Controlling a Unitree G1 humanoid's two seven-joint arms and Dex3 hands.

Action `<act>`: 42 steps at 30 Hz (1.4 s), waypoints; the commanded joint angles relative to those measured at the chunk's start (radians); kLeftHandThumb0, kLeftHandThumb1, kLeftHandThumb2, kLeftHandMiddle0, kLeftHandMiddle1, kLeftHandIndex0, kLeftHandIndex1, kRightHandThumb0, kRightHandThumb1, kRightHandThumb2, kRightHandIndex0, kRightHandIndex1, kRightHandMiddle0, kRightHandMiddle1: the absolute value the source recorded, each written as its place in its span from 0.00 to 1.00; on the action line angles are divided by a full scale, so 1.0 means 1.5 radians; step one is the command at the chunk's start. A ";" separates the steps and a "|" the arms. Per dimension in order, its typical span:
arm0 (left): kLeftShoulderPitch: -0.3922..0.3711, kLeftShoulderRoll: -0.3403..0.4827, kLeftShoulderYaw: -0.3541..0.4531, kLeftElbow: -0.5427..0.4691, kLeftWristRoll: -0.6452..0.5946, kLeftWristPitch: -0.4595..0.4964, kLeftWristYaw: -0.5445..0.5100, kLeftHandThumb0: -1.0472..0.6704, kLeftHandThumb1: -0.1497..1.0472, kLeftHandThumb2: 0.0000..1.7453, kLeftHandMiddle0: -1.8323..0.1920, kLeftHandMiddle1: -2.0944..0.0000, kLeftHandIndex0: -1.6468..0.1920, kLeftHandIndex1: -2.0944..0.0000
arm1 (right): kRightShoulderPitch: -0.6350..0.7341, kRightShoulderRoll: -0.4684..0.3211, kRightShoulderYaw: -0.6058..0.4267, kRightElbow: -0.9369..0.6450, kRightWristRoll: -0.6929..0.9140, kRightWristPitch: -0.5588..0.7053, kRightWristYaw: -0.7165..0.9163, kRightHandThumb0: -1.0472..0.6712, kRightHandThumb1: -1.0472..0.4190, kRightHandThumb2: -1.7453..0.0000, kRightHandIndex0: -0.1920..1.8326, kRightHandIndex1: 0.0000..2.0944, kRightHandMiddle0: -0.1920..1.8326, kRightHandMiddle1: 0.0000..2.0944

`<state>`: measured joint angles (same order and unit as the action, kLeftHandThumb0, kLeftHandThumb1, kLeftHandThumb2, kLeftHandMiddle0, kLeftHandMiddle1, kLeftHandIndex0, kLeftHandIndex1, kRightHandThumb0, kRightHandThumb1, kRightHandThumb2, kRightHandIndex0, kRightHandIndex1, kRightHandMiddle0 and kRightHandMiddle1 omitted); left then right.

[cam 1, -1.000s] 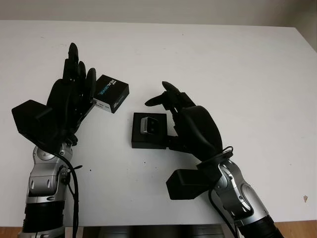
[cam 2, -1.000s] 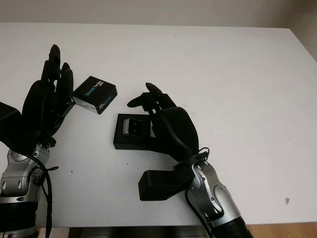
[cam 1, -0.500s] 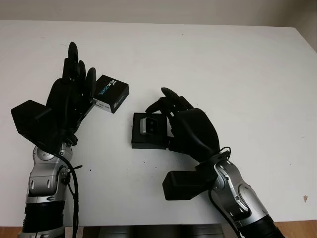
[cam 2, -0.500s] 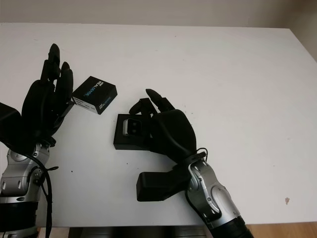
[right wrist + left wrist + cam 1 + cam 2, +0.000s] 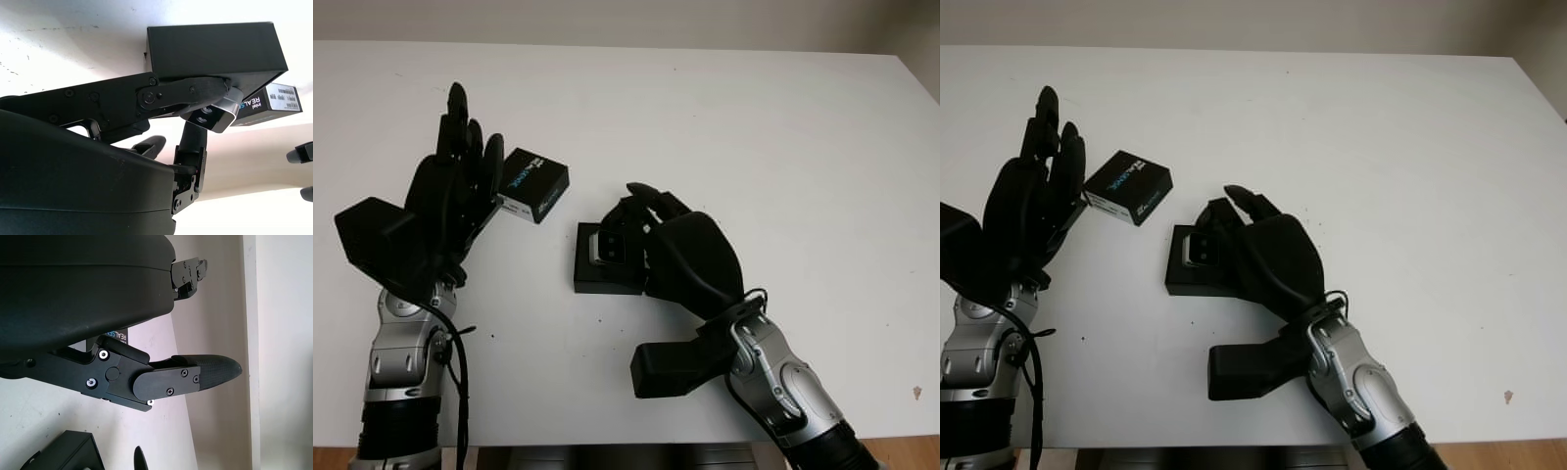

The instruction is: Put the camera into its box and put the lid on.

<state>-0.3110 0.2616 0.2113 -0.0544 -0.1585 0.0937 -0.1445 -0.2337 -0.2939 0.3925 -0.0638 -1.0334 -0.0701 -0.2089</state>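
The open black box (image 5: 597,278) lies on the white table, just left of centre. The silver camera (image 5: 608,245) sits in it, slightly tilted. My right hand (image 5: 639,210) has come in from the right, and its fingers (image 5: 195,93) are curled down on the camera (image 5: 215,115), which sticks out past the box's rim (image 5: 215,46). The black lid (image 5: 535,183), printed in blue and white, lies up and to the left of the box. My left hand (image 5: 462,162) stands open above the table, left of the lid, holding nothing.
The white table (image 5: 783,147) stretches wide to the right and behind the box. Its far edge meets a pale wall, and its right edge shows at the top right corner. Both forearms enter from the near edge.
My right hand has dropped a little and its fingers have curled down onto the camera. The left hand and the lid have stayed put.
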 commanded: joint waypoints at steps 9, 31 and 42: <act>0.003 0.003 0.000 -0.017 0.003 0.008 0.004 0.21 1.00 0.28 1.00 1.00 1.00 1.00 | -0.007 -0.025 0.010 0.036 0.000 -0.049 -0.065 0.45 0.05 0.97 0.12 0.56 0.24 0.82; 0.007 0.003 -0.006 -0.025 0.004 0.028 -0.002 0.18 1.00 0.28 1.00 1.00 1.00 1.00 | -0.045 0.009 -0.030 0.146 0.212 -0.172 -0.107 0.44 0.00 0.95 0.04 0.54 0.15 0.85; 0.007 -0.001 -0.009 -0.020 0.005 0.019 -0.001 0.18 1.00 0.29 1.00 1.00 1.00 1.00 | -0.055 0.035 -0.096 0.073 0.342 -0.117 0.033 0.42 0.00 0.94 0.05 0.50 0.14 0.92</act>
<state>-0.3106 0.2605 0.2006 -0.0732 -0.1552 0.1338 -0.1443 -0.3076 -0.2504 0.2645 0.0813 -0.5424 -0.2531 -0.1719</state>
